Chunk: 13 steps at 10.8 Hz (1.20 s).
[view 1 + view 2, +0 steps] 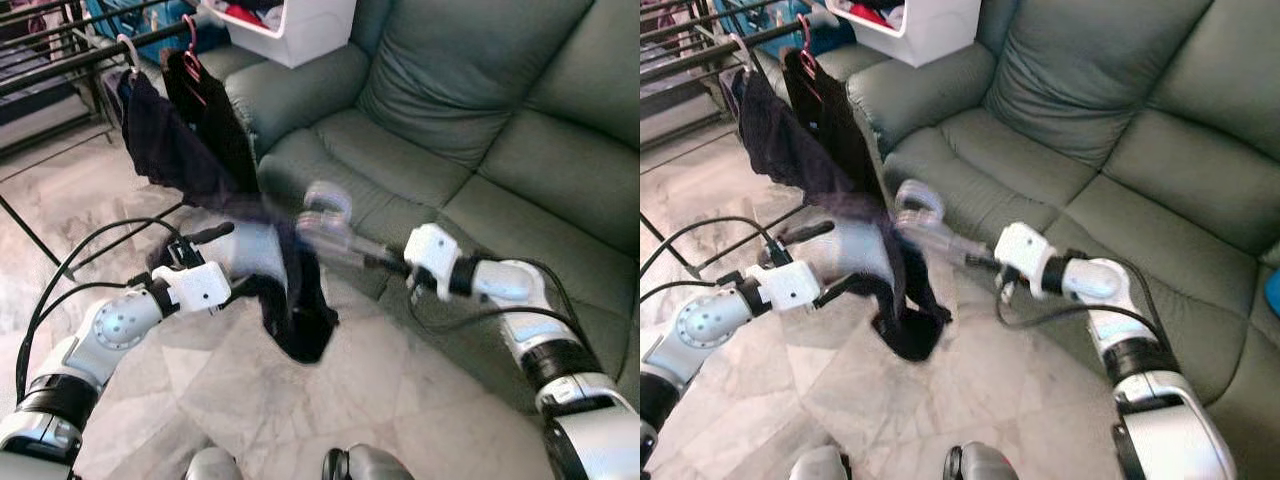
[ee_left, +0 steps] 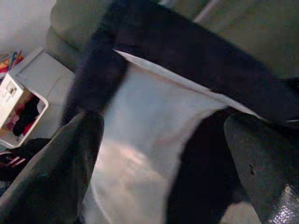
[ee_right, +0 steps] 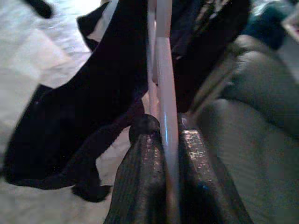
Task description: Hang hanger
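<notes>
A pale hanger [image 1: 328,222], blurred by motion, carries a dark garment [image 1: 300,312] with a light panel, held in the air in front of the sofa. My right gripper [image 1: 378,260] is shut on the hanger; the right wrist view shows the pale hanger bar [image 3: 164,93] pinched between both fingers. On the garment's left side, my left gripper [image 1: 228,262] stands open, one finger above and one below the cloth. In the left wrist view the light panel [image 2: 149,140] lies between the spread fingers. The drying rack [image 1: 60,60] stands at the far left.
Two dark garments [image 1: 160,135] hang from hangers on the rack's rail. A white basket [image 1: 290,25] of clothes sits on the arm of the green sofa [image 1: 480,130], which runs along the right. Marble floor lies below, and rack legs cross it at the left.
</notes>
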Motion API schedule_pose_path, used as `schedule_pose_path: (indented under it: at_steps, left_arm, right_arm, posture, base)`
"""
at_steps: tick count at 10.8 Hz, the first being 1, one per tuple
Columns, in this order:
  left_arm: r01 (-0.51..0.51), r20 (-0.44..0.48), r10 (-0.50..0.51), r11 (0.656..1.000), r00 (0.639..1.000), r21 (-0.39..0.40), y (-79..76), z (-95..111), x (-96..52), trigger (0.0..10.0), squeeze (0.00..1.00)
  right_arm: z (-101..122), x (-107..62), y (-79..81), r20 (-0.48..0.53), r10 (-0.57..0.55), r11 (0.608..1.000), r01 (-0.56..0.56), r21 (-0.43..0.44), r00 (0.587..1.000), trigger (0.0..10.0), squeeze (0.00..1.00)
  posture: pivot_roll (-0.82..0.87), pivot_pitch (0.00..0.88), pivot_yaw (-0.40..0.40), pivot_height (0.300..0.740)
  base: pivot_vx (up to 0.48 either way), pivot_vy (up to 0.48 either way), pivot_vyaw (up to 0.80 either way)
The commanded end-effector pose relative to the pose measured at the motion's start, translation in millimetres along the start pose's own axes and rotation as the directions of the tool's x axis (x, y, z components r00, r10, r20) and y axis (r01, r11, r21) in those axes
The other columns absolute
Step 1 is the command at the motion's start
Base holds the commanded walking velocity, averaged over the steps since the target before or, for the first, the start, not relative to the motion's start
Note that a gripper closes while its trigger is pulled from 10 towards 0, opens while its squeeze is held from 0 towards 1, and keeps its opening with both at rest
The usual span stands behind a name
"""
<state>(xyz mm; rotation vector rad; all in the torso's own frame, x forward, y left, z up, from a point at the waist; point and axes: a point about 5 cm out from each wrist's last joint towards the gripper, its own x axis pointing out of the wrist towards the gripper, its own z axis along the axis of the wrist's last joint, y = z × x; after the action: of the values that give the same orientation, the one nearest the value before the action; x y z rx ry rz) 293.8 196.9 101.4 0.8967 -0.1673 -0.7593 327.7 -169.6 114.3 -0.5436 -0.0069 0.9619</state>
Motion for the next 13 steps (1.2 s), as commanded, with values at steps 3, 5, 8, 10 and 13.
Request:
schedule_pose_path:
  at_steps: [3, 5, 8, 10, 13]
  left_arm:
    - [-0.007, 0.031, 0.006, 1.0, 0.999, 0.018, 2.5, 5.7, 2.2, 10.0, 1.0]
    - [-0.035, 0.033, 0.033, 0.998, 0.999, 0.054, 17.3, 6.5, 4.5, 10.0, 0.87]
    - [-0.03, 0.024, 0.028, 0.997, 0.999, 0.075, 21.7, 5.5, 9.4, 10.0, 0.0]
    - [0.097, 0.022, -0.099, 0.994, 0.995, 0.058, 6.7, 3.1, 10.3, 7.5, 0.0]
    - [0.176, -0.013, -0.176, 0.983, 0.984, 0.053, 3.8, -3.3, 12.0, 0.0, 0.0]
  right_arm:
    - [5.0, 0.7, -5.1, 0.062, -0.087, 0.996, 0.088, -0.013, 0.994, 10.0, 0.0]
    - [-0.3, -2.1, 7.0, 0.051, 0.017, 0.999, -0.015, -0.042, 0.999, 10.0, 0.0]
    - [-3.4, -4.8, 17.9, 0.034, 0.13, 0.99, -0.128, -0.067, 0.991, 10.0, 0.0]
    - [4.5, -3.0, 17.5, 0.058, 0.145, 0.982, -0.136, -0.133, 0.988, 10.0, 0.0]
    - [8.7, -2.1, 18.4, 0.09, 0.148, 0.983, -0.136, -0.125, 0.985, 10.0, 0.0]
  posture:
    - [-0.02, 0.085, -0.07, 0.74]
    - [-0.02, 0.082, -0.068, 0.74]
    - [-0.03, 0.08, -0.067, 0.74]
    - [-0.02, 0.076, -0.07, 0.74]
    - [-0.02, 0.076, -0.071, 0.74]
  base:
    - [0.0, 0.0, 0.0]
    - [0.0, 0.0, 0.0]
    - [0.0, 0.0, 0.0]
    - [0.0, 0.0, 0.0]
    - [0.0, 0.0, 0.0]
